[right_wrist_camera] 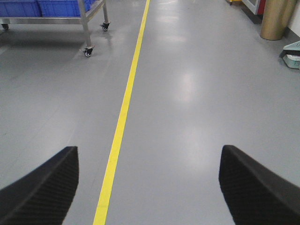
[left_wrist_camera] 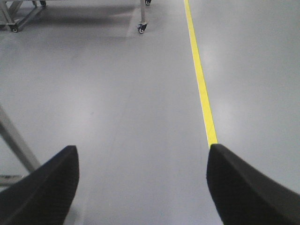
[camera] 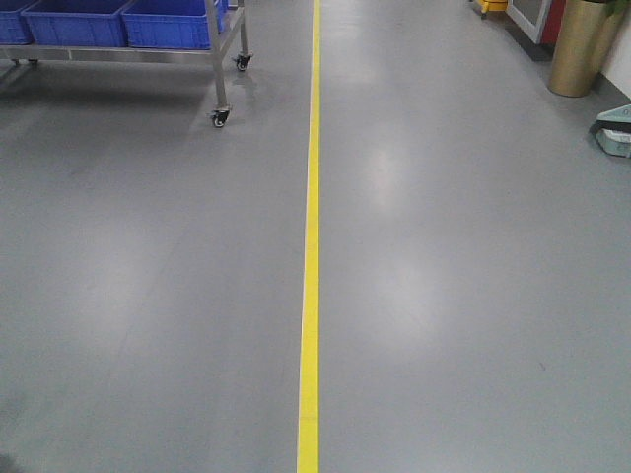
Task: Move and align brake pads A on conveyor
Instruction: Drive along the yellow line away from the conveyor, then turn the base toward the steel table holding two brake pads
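Mostly grey floor (camera: 148, 296) and a yellow line (camera: 310, 296) here. Got left gripper (left_wrist_camera: 141, 161) and right gripper (right_wrist_camera: 149, 161) both spread wide, gripping nothing (only floor between the fingers (right_wrist_camera: 42, 187)). Can't spot the brake pads A or conveyor in any view.

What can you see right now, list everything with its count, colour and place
floor: one, grey, glossy, across all views
floor line: one, yellow, running away down the middle
cart: one, steel on castors, far left
bins: three showing, blue, on the cart
tall pot: one, gold, far right
grey-green object: one, right edge, cut off
brake pads A: none in view
conveyor: none in view
left gripper: one, black, open, empty
right gripper: one, black, open, empty
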`<state>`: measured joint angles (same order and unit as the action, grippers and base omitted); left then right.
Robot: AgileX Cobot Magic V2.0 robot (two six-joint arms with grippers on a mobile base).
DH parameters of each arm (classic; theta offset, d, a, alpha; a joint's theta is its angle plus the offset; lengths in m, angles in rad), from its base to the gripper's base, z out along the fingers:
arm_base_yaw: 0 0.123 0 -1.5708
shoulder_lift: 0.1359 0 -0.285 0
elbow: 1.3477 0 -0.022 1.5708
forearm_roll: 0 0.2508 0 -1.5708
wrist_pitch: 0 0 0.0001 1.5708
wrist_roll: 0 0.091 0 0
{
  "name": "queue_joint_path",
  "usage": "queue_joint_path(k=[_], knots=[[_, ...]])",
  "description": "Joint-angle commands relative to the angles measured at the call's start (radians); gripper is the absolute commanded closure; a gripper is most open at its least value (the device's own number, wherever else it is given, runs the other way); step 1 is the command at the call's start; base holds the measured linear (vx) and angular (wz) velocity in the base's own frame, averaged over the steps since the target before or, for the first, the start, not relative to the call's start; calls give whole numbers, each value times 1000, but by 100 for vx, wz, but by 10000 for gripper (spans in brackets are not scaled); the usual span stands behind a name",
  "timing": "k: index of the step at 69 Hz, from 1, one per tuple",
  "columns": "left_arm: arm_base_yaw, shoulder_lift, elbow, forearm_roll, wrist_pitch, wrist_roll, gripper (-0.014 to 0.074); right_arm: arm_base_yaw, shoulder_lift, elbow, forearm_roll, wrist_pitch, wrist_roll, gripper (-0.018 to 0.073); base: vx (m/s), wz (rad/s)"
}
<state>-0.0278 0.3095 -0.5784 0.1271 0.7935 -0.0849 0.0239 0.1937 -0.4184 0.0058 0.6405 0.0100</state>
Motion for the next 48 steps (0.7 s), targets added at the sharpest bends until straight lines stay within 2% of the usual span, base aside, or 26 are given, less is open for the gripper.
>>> queue_joint_path(k=[1,33,48], knots=[[-1,11,-25,2,-63,-1,55,0,12,-25,-6,-73,-10,-16,58,-5],[-1,11,-25,2,-63,-1,55,0,12,-25,-6,-73,-10,-16,52,-8],[-1,11,-25,2,-63,-1,55,0,12,-25,-6,-73,-10,-16,41,8]])
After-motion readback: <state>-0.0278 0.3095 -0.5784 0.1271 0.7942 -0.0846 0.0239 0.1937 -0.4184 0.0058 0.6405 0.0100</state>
